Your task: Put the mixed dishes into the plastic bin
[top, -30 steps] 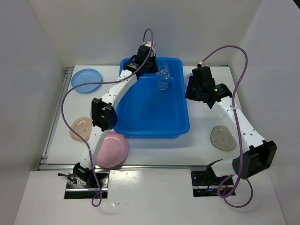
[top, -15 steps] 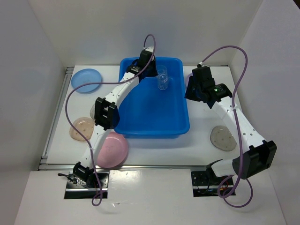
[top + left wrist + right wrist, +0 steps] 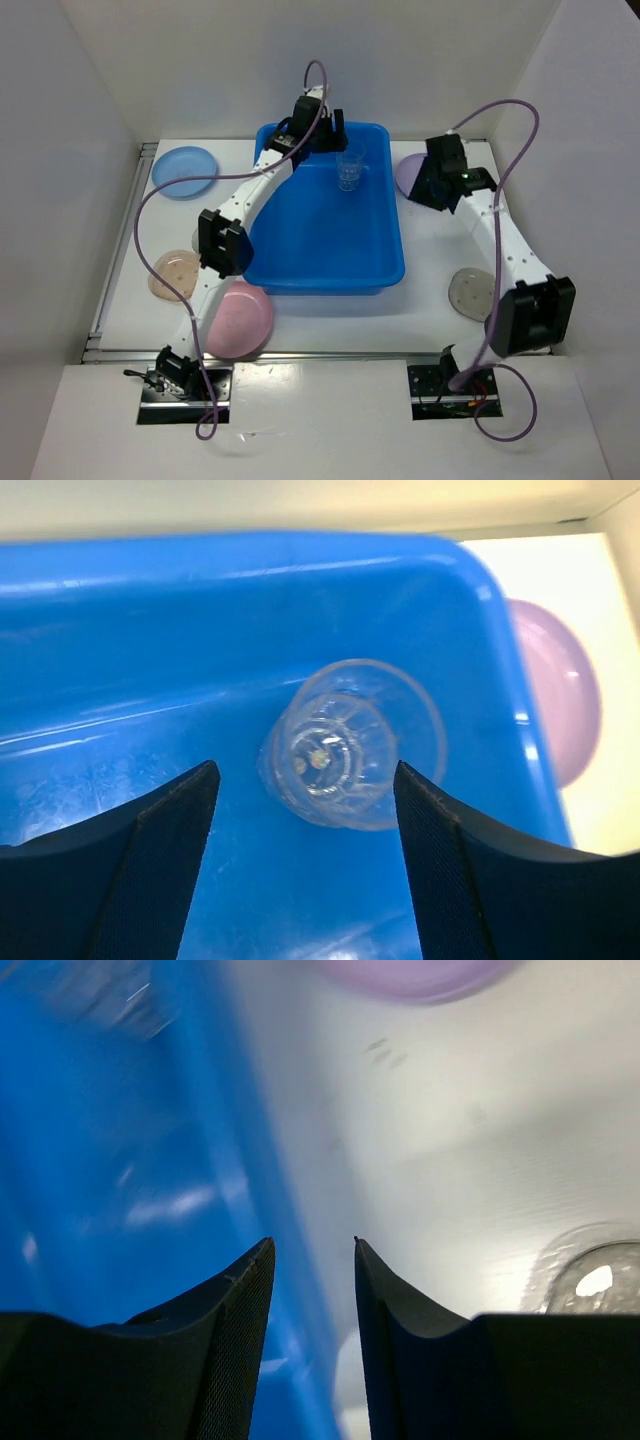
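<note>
The blue plastic bin [image 3: 330,285] fills the middle of the table. A clear cup [image 3: 349,170] stands in its far right corner. My left gripper [image 3: 325,135] hovers over the bin's far end, open, just back from the cup. In the left wrist view the cup [image 3: 345,742] sits free on the bin floor [image 3: 150,630], beyond my spread left gripper [image 3: 304,770]. My right gripper [image 3: 430,185] is open and holds nothing, just outside the bin's right wall near the lavender plate [image 3: 408,172]. Its wrist view is blurred: the gripper [image 3: 313,1242] straddles the bin's edge [image 3: 100,1160].
A light blue plate [image 3: 184,171] lies far left, a beige speckled plate [image 3: 172,272] and a pink plate [image 3: 240,318] near left, a grey speckled plate [image 3: 472,293] near right. A clear round thing [image 3: 590,1275] shows blurred at the right wrist view's edge. White walls enclose the table.
My left gripper opened near the cup, which still stands in the bin. The right arm swung back and right, uncovering the lavender plate, and its jaws widened a little.
</note>
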{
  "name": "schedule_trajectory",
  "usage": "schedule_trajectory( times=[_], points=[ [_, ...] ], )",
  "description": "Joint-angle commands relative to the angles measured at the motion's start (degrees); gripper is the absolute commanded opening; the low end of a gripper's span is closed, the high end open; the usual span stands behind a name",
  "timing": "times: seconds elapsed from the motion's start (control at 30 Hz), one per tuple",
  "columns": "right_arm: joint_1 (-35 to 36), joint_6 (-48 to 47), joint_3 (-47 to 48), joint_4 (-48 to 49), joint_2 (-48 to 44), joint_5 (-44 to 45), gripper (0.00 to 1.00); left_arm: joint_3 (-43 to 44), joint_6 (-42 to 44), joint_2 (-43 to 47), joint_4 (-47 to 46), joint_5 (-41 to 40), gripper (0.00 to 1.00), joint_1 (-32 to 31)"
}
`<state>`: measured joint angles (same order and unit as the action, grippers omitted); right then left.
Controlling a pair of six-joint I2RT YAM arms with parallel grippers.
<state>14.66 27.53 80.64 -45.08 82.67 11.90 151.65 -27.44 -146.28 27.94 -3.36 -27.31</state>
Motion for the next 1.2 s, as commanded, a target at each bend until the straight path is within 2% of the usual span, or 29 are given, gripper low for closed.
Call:
schedule_trajectory(
  times=[0.0, 0.1, 0.17, 0.27, 0.37, 0.53, 0.57, 0.63, 0.73, 0.9, 1.17],
  points=[
    [-9.3, 2.3, 1.0, 4.6, 5.3, 0.3, 0.44, 3.2, -0.6, 8.3, -0.4, 2.8, 0.78, -0.1],
    [-14.9, 3.6, 1.6, 6.0, 10.5, -2.7, 0.44, 0.3, -0.1, 13.9, 0.1, 3.9, 0.8, -0.1],
    [-18.5, 4.7, 1.6, 7.5, 12.3, -5.6, 0.44, -4.2, 2.0, 18.6, 0.1, 3.9, 0.83, -0.1],
    [-21.8, 5.9, 2.0, 9.9, 16.6, -9.3, 0.44, -10.4, 4.4, 24.9, -0.8, 2.5, 0.83, -0.1],
    [-22.5, 6.5, 5.6, 10.5, 21.6, -8.8, 0.44, -18.6, 4.9, 29.5, -2.6, 2.5, 0.85, 0.4],
    [-22.5, 8.8, 9.1, 12.7, 26.4, -8.3, 0.44, -37.4, 3.4, 38.8, -12.1, 4.4, 0.86, 2.8],
    [-22.5, 9.5, 10.4, 12.7, 28.0, -8.3, 0.42, -43.7, 3.4, 40.2, -13.3, 4.4, 0.86, 3.7],
    [-22.5, 9.5, 12.0, 12.7, 29.7, -7.8, 0.41, -47.9, 3.4, 43.4, -14.7, 2.7, 0.88, 4.4],
    [-22.5, 11.7, 13.9, 12.2, 32.6, -7.2, 0.41, -51.2, 4.1, 45.2, -14.7, 2.1, 0.89, 5.5],
    [-22.5, 14.9, 17.4, 10.7, 36.6, -5.1, 0.4, -51.7, 4.6, 46.0, -14.7, 1.5, 0.89, 6.6],
    [-21.9, 17.6, 16.9, 11.2, 39.8, -2.5, 0.4, -52.3, 5.1, 46.0, -14.7, 0.5, 0.9, 6.6]
  ],
)
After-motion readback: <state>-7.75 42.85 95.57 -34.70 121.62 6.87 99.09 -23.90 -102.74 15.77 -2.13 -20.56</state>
